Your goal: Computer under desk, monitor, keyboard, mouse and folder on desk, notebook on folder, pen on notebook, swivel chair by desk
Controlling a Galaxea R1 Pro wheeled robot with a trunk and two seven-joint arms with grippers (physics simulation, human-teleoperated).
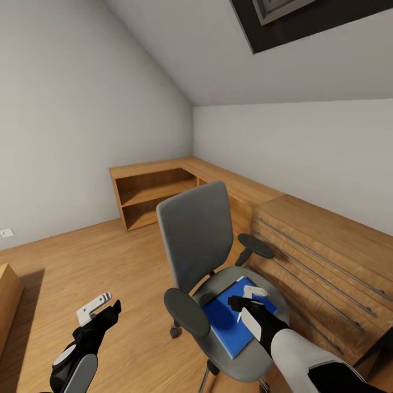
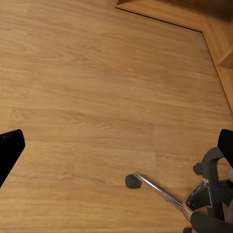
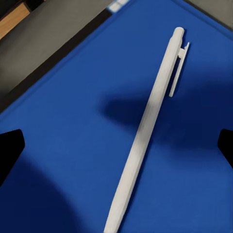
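The pen (image 3: 145,126) lies on the folder (image 3: 73,145) between the right gripper's (image 3: 116,145) spread jaws, lined up for grasping; left gripper (image 1: 101,307) idles released.

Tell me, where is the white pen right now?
The pen lies on the blue folder on the swivel chair seat, just below the right gripper.

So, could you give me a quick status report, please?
Right gripper open over pen on folder, on chair. Left gripper open, idle above floor. Nothing in the way.
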